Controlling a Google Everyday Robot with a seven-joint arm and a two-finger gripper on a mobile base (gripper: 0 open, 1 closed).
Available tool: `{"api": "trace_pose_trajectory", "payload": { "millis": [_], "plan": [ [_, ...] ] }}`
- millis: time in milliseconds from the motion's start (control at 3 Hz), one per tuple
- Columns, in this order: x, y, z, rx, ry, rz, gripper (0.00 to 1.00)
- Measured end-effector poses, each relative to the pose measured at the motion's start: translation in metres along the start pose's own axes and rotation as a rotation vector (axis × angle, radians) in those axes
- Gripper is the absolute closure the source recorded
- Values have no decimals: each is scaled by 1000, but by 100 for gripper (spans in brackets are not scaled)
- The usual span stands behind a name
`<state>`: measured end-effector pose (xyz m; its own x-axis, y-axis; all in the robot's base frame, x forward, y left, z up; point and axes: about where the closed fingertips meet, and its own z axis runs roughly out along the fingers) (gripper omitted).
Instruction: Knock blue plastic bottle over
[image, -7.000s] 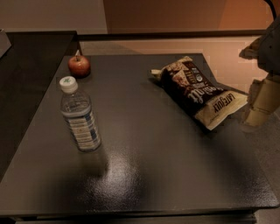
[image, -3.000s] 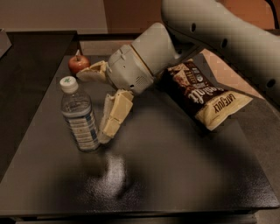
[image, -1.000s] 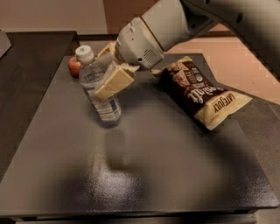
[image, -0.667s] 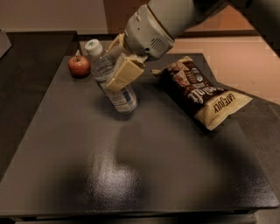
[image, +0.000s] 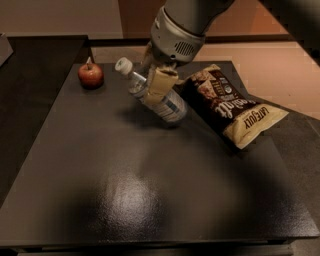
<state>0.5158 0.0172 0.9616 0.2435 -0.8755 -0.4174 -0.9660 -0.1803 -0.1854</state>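
Observation:
The blue plastic bottle (image: 159, 97), clear with a white cap (image: 123, 65) and a blue-and-white label, leans steeply with its cap up and to the left and its base low over the dark table (image: 150, 195), near the back middle. My gripper (image: 153, 75) comes down from above and is shut on the bottle's upper half. One tan finger (image: 161, 81) lies across the front of the bottle and the other shows behind it. The arm's grey wrist (image: 177, 35) hides what lies behind.
A red apple (image: 91, 75) stands at the table's back left, a short way left of the cap. A dark snack bag (image: 231, 105) lies flat just right of the bottle's base. The table's edges run along the left, right and front.
My gripper has carried the bottle right and toward the back, away from the apple and toward the snack bag. The bottle has tipped from near upright to a steep lean.

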Motion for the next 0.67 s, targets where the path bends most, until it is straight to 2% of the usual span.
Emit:
{"api": "trace_pose_trajectory", "payload": {
  "millis": [333,667],
  "plan": [
    [19,1,12,-18,138,-17,100],
    [26,10,28,-51,228,-58,84]
  ]
}}
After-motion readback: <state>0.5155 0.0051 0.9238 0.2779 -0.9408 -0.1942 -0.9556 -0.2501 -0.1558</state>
